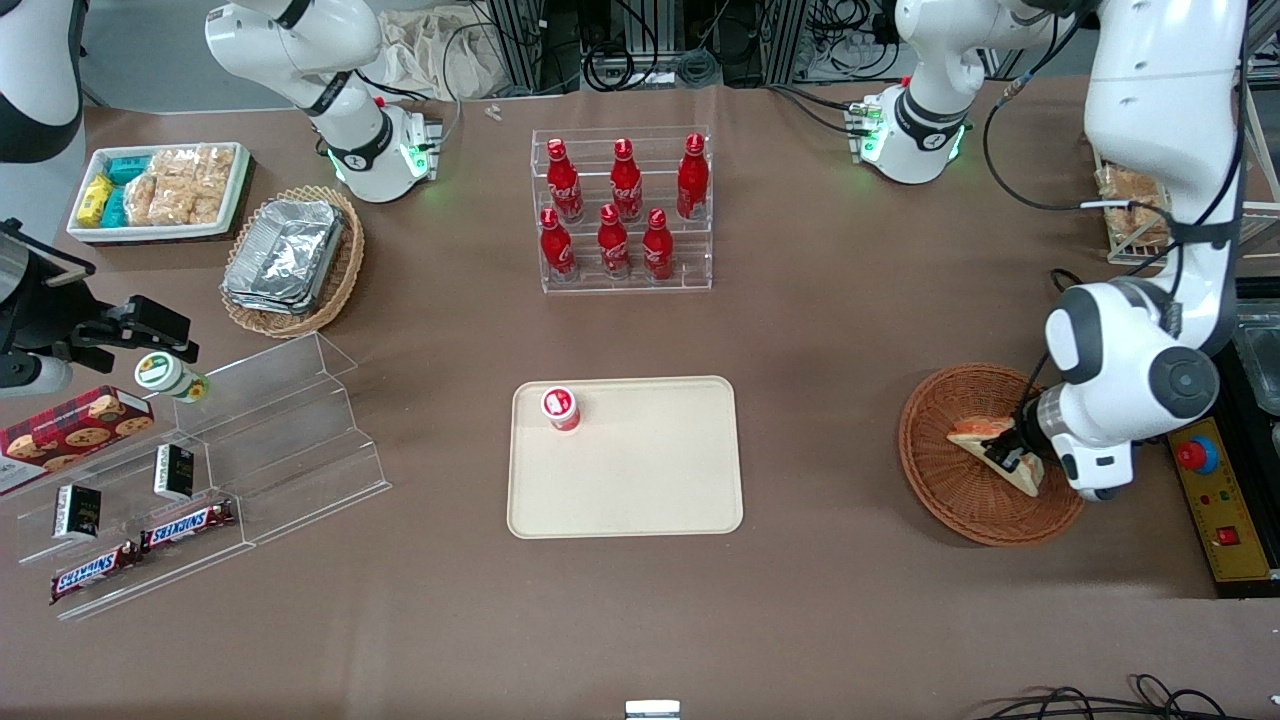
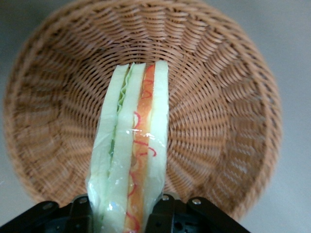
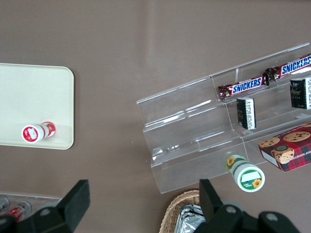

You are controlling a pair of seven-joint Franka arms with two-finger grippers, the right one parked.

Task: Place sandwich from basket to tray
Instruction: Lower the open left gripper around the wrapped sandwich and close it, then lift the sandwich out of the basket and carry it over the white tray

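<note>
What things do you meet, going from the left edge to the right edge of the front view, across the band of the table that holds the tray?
Clear stepped display rack → red-capped bottle standing on the tray → tray → basket → sandwich → gripper, its jaws shut on the sandwich, inside the basket.

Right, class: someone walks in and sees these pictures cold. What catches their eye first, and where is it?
Probably the gripper closed on the sandwich in the basket, at the working arm's end of the table. Next, the rack of red bottles, farther from the front camera than the tray, which holds only a small red-and-white cup.
</note>
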